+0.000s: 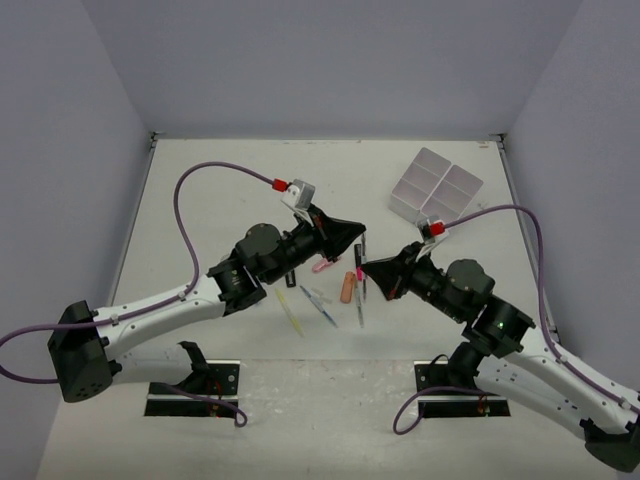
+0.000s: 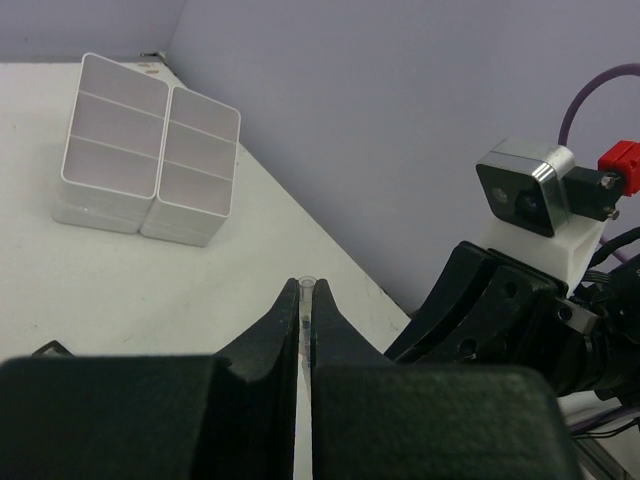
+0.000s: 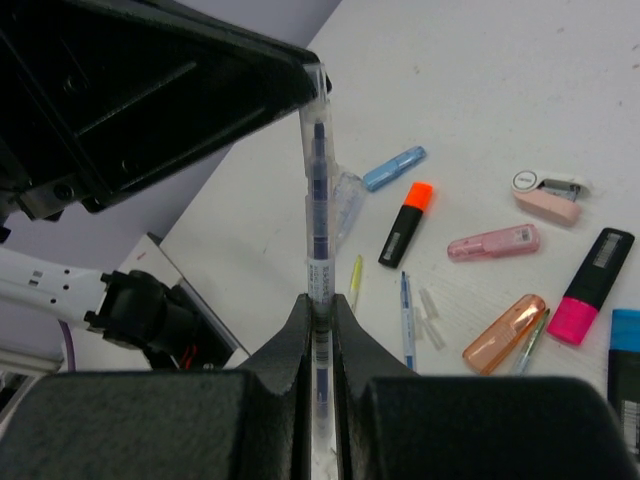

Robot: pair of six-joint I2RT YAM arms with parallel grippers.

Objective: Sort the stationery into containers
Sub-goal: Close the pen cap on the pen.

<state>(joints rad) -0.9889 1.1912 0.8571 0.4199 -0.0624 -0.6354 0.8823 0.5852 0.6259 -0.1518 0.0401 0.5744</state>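
Both claws were clamped on one clear pen (image 3: 318,200), held in the air above the desk (image 1: 220,200). Your left claw (image 2: 307,300) pinched one end, with only the tip poking past its fingers. Your right claw (image 3: 320,305) pinched the pen around its middle, jaws pressed tight on the barrel. The pen ran straight between them, dark ink core showing.

The rest of the stationery lay loose on the desk below: an orange-capped highlighter (image 3: 405,222), a pink-capped highlighter (image 3: 590,285), a pale blue piece (image 3: 395,168), a thin pen (image 3: 407,320) and a few pink and orange bits. The white divided tray (image 2: 95,212) sat well apart at the far right of the desk. I saw no stationery in the compartments facing the left wrist camera, so sorting looked barely begun.

This read as a handover, or a pull on the pen by both claws; I couldn't tell which.

- If it was a handover, only one claw should have let go, and the other needed a firm pinch first.
- The right arm sat nearer the tray, so it looked like the one to keep the pen.
- The releasing claw needed to spread fully and back off along the pen's line, not sideways, or it would have twisted the pen out of the other grip.
- The carry should have stayed high over the loose items, with the pen lined up along a compartment before dropping.
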